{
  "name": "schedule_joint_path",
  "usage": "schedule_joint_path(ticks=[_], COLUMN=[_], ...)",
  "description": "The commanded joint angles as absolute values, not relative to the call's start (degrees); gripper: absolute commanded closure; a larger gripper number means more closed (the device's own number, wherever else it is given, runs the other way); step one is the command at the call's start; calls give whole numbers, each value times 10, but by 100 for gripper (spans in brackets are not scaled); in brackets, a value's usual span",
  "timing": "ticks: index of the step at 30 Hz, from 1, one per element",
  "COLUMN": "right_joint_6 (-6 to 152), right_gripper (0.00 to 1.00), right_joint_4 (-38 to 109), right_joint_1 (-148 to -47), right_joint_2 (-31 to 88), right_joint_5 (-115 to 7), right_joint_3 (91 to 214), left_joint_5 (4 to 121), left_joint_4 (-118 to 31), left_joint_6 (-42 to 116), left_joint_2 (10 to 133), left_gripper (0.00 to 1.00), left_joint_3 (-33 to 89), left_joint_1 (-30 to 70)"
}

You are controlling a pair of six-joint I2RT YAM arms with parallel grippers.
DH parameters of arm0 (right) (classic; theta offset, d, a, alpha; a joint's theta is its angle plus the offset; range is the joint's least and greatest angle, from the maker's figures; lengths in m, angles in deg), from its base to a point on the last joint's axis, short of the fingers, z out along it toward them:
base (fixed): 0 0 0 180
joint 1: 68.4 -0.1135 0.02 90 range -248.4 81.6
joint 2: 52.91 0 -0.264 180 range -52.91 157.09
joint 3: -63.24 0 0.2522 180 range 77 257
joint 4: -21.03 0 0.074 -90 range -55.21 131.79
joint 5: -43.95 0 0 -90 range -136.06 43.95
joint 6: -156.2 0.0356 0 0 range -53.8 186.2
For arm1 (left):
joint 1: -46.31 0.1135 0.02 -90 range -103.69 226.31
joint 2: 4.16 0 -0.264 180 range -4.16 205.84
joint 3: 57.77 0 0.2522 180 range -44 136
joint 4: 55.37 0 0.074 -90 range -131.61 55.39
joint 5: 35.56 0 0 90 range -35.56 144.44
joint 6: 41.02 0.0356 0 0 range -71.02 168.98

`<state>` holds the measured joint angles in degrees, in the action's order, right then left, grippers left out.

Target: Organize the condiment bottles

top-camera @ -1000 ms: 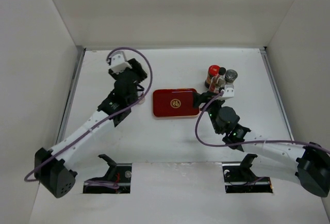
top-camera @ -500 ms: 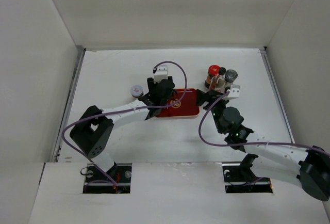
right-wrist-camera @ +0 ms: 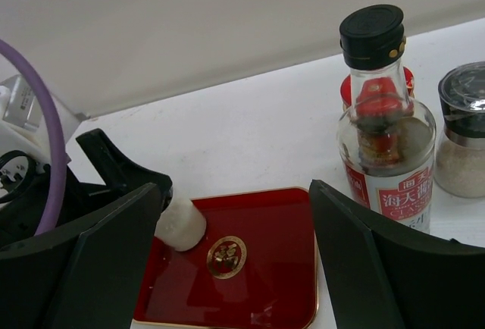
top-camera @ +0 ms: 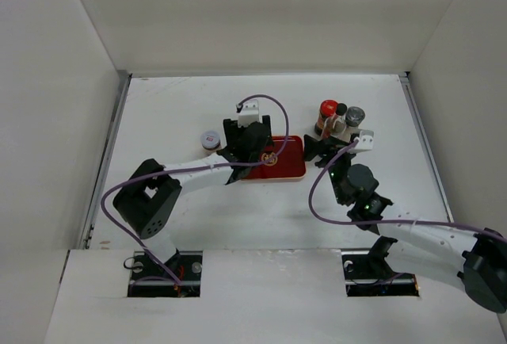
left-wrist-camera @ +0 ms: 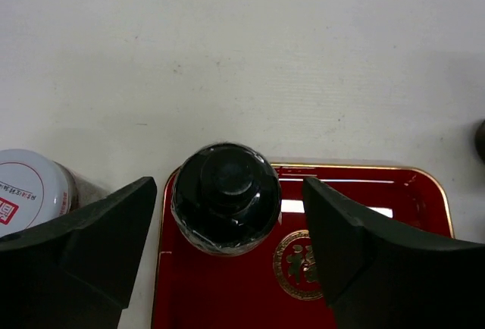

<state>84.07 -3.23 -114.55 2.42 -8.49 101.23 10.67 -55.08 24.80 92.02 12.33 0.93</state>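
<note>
Left gripper, jaws apart, straddles the black-capped white bottle, which stands free on the far-left corner of the red tray. Likely step: placing it; next, a straight lift clear of the cap. Right gripper, also apart, faces the slim dark-sauce bottle, which hides most of the red-lidded jar; the shaker stands beside it. The pale-lidded jar, left of the tray, is cut off.

My left arm has swung in from the table's left side, elbow folded back. My left gripper now hangs with fingers spread around a black-capped white bottle on the red tray, bare a second ago. The pale-lidded jar is uncovered. My right gripper has edged right.
</note>
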Motion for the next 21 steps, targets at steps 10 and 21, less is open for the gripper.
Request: schedule_joint_path(ticks=[10,21], right_joint_6=[850,851], right_gripper=[17,16], right_joint_4=[-58,-60], right_joint_1=[-1141,-1141], right_joint_2=[17,26], right_joint_5=[-74,-74], right_joint_3=[1007,1010], left_joint_5=[76,152], left_joint_4=[-560,-430], left_joint_6=[259,207], left_joint_2=[678,654], left_gripper=[18,18], left_joint_3=[37,-16], left_joint_1=[26,141])
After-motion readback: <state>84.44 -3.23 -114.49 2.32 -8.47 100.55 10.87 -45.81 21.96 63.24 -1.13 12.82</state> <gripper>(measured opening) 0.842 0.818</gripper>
